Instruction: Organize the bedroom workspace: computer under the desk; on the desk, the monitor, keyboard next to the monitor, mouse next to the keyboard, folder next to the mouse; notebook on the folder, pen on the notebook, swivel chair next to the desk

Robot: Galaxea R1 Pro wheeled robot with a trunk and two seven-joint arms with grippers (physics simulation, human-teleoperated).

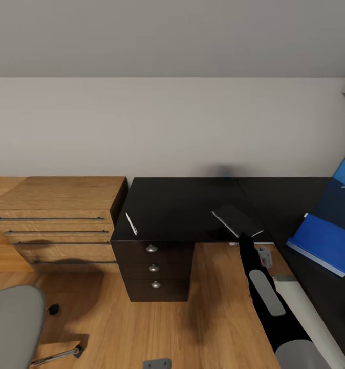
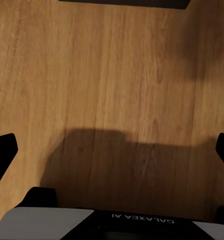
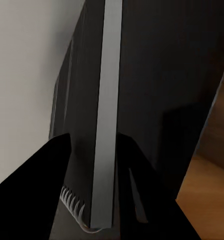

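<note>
"GALAXEA AI" marks left tool (image 2: 112,150); right tool (image 3: 94,170) grips notebook (image 1: 237,220).

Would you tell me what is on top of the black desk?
A pen above the drawers, a blue folder at the right, and a dark notebook held by the right gripper. Anything beneath the folder is covered.

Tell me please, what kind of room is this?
Probably a home office corner: a black desk with drawers, a blue folder on it, a grey swivel chair and a wooden drawer unit.

Folder (image 1: 323,243) right of pen (image 1: 131,224), both on desk (image 1: 182,205)
</note>
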